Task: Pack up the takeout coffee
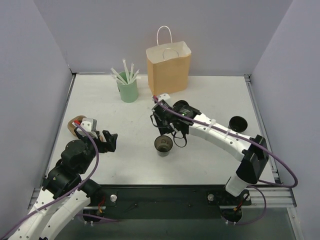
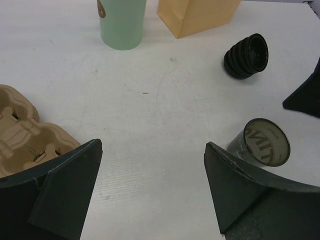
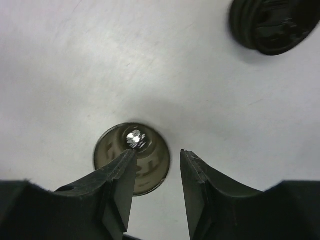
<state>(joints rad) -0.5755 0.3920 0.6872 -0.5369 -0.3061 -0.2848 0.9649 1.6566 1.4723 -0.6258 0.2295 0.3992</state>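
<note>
Both pairs of your jaws are released. Your right jaws (image 3: 157,156) hang narrowly parted over the rim of the cup (image 3: 112,145). One finger (image 3: 117,190) lies over the cup's open mouth and the other sits just outside its wall, so the rim is in the gap. You cannot tell whether either finger touches it. The cup stands upright on the surface (image 3: 75,60), uncovered and dark, with print showing on its side wall. Beyond these jaws and off to one side, well apart from the cup, the black lid (image 3: 272,22) lies on the surface, its side ribbed.

Your left jaws (image 2: 152,145) are spread wide and hold nothing; only the surface shows in the gap. Just outside one finger stands the same cup, and just outside the other lies the brown cup carrier (image 2: 20,135). Farther ahead of these jaws stand the green cup (image 2: 122,25), which holds white straws (image 1: 125,72), and beside it the paper bag (image 2: 200,15). The bag is upright with its top open, apart from the cup.
</note>
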